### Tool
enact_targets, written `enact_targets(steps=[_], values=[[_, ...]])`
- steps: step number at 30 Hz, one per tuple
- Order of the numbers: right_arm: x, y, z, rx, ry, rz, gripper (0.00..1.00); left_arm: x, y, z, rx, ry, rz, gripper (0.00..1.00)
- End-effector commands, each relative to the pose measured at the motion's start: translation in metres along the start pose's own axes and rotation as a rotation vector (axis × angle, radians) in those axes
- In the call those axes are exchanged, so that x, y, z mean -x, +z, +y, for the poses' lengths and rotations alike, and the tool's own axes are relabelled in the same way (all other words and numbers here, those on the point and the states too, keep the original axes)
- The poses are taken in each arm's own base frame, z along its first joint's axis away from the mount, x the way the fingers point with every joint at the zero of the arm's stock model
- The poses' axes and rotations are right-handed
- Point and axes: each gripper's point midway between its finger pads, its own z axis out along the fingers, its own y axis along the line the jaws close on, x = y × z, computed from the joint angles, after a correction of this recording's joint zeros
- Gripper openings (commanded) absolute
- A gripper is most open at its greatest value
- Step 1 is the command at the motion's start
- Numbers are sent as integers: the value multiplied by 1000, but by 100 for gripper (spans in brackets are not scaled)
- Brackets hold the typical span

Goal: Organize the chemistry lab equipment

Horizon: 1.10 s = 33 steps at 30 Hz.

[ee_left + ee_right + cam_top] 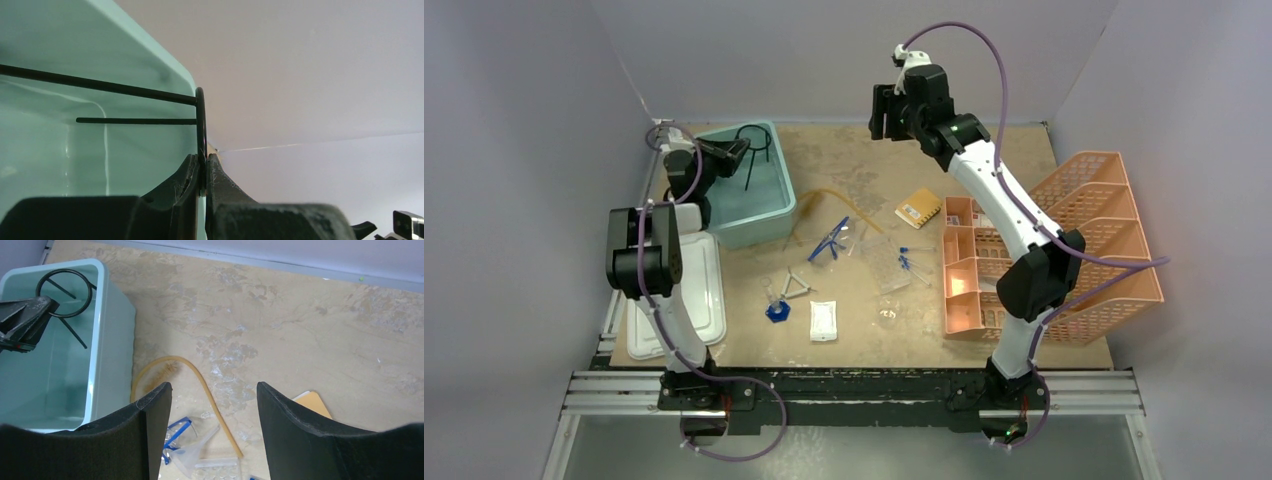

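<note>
Black wire ring tripod: we list it as held. The left gripper is clenched tight on the thin wire of the ring. The ring lies roughly flat, its rim between the fingertips, and the legs run down from it into the teal tub. We cannot tell whether any leg touches the tub floor.

Left arm: it rises beside the tub's left wall. Its forearm reaches over the tub's far-left corner, with the wrist roughly level and turned toward the tub's interior.

Right gripper: released, jaws spread wide, nothing between them and nothing touched.

Right arm: stretched up high, well to the right of the tub and past its far rim. The claw tips downward over bare board.

Other stock, placed from the tub:
- Amber tubing: curves just off the right wall.
- Blue-framed clear goggles: near the right front corner.
- Wire triangle: on the board nearer the arm bases than the front wall.
- White packet: nearer the bases again, lying flat.
- Blue-capped tubes and clear rack: well to the right, close together.
- Yellow spiral notebook: well to the right.
- Orange tiered mesh tray: farthest right.
- White lid: flat, against the front-left corner.
</note>
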Motion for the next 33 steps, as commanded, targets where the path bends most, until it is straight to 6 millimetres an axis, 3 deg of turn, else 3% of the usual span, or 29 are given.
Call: enact_targets(steps=[1,5,10,18,25,33], values=[[22,-15,-4,-16,-6,-61,66,20,-3,-34,-133,-8,-119,0],[24,-17,-5,-25,-8,-63,66,14,-6,-12,-22,-6,-140,3],[25,-18,-5,-21,-6,-65,66,12,-7,7,71,-22,-147,24],[26,-23,-4,-14,-1,-71,66,23,-13,20,272,20,-173,40],[26,-28,-3,-7,1,-79,66,35,-41,44,561,84,-197,47],[26,-35,-2,5,4,-88,66,50,-78,43,790,195,-210,54]])
